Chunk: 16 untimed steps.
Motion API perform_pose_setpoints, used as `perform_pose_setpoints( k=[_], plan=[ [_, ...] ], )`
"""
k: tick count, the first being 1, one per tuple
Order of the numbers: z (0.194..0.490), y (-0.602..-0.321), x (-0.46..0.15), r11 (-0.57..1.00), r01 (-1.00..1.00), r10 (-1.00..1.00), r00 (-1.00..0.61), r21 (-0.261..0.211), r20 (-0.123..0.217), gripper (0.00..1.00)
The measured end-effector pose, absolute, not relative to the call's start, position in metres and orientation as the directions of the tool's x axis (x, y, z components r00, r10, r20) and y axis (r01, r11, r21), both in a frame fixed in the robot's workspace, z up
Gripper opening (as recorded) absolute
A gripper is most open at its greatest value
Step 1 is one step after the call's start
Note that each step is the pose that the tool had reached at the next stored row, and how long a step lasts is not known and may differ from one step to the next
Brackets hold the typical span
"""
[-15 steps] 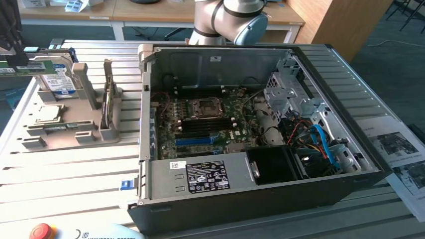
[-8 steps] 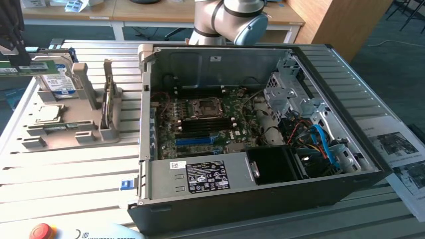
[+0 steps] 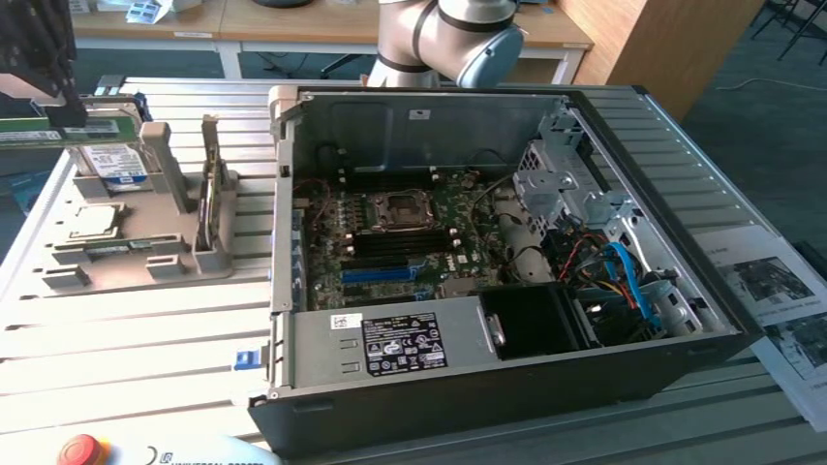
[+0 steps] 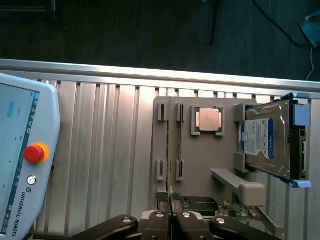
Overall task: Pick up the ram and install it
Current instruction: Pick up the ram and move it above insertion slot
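Holding the ram point(image 3: 76, 131), the gripper point(image 4: 170, 212) has its jaws pinched nearly shut on it. Its long side runs along between them.

Exterior high, oblique over case point(image 3: 517, 387); wrist looks down (shared: holder point(image 3: 130, 276)).

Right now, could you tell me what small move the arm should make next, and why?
Probably a short sideways carry toward the exterior view's right: the gripper is shut on the ram, which appears lifted above the grey holder, and the open computer case with its motherboard slots lies on that side.
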<state>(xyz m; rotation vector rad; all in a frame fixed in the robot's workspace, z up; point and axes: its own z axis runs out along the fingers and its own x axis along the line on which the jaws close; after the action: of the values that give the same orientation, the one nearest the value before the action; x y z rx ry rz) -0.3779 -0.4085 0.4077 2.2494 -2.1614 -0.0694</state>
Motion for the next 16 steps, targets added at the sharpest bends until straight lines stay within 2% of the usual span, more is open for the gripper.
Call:
perform_pose_setpoints(
  k=[16],
  plan=[
    [0.409, -0.409, -0.339, -0.040, -0.998, -0.999, 0.039, 0.053, -0.018, 0.12]
  ],
)
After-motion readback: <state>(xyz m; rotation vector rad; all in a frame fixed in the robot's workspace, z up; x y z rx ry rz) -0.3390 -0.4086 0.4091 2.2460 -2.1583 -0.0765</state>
